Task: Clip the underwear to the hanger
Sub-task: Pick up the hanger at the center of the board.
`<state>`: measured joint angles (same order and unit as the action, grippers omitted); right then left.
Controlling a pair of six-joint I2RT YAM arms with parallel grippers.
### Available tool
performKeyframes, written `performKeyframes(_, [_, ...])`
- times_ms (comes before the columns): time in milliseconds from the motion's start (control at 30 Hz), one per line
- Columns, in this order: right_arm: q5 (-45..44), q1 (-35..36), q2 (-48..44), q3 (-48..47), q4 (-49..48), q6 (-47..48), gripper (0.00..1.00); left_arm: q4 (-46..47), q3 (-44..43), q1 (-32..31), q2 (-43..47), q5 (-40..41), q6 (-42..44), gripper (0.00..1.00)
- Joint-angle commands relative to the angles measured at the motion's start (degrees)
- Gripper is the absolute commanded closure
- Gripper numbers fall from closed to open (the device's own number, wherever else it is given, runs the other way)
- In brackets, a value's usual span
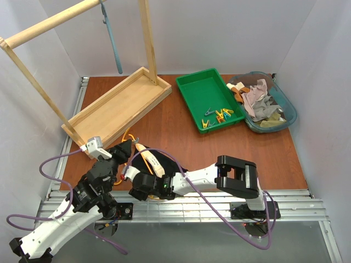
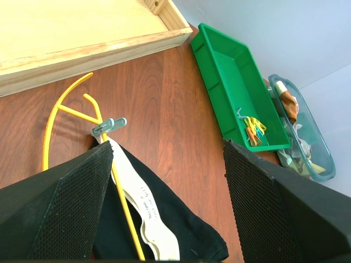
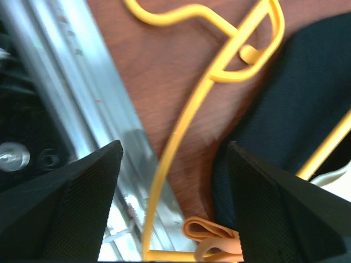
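The yellow hanger (image 2: 52, 121) lies flat on the table, its hook pointing left, away from the underwear. The black underwear (image 2: 181, 219) with its cream waistband (image 2: 143, 208) lies across the hanger's bar. A grey-blue clip (image 2: 108, 126) sits on the waistband's end at the far end of the hanger's bar. My left gripper (image 2: 170, 219) is open and hovers above the underwear. My right gripper (image 3: 173, 208) is open over the hanger's curved arm (image 3: 181, 137) and the underwear's edge (image 3: 296, 98). An orange clip (image 3: 214, 241) sits at the hanger's lower corner. In the top view both grippers (image 1: 125, 149) (image 1: 141, 183) crowd over the garment.
A green tray (image 1: 192, 87) holds several coloured clips (image 1: 219, 115). A teal basket (image 1: 288, 112) of mixed clothes stands at the back right. A wooden rack with a tray base (image 1: 118, 107) stands at the back left, with a grey-blue hanger (image 1: 112, 38) hung on its rail. The metal rail (image 3: 82, 82) runs along the table's near edge.
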<state>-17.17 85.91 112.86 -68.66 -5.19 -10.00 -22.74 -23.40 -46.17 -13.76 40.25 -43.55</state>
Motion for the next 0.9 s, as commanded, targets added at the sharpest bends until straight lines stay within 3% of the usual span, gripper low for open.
performKeyframes(0, [-4.9, 0.3, 1.7, -3.4, 6.7, -1.1, 0.32, -1.8, -0.5, 0.4, 0.7, 0.8, -0.1, 0.26])
performKeyframes(133, [-8.1, 0.3, 3.0, -4.7, 9.7, -2.7, 0.37, -1.8, -0.3, 0.4, 1.2, 0.6, -0.1, 0.27])
performKeyframes(333, [-7.7, 0.3, 4.7, -6.9, 13.1, -4.1, 0.55, -1.6, -0.3, 0.4, 1.5, 0.4, -0.1, 0.26])
performKeyframes(433, [-9.3, 0.9, 4.8, -7.3, 14.0, -4.4, 0.59, -1.7, -0.4, 0.4, 1.2, 0.4, -0.1, 0.27])
performKeyframes(733, [-14.7, 3.5, 2.8, -7.3, 14.9, -4.2, 0.63, -1.7, -0.2, 0.3, 1.7, 0.3, -0.2, 0.26])
performKeyframes(867, [-17.2, 4.8, 1.9, -7.6, 15.0, -4.2, 0.54, -1.4, -0.2, 0.3, 1.1, 0.0, -0.1, 0.26])
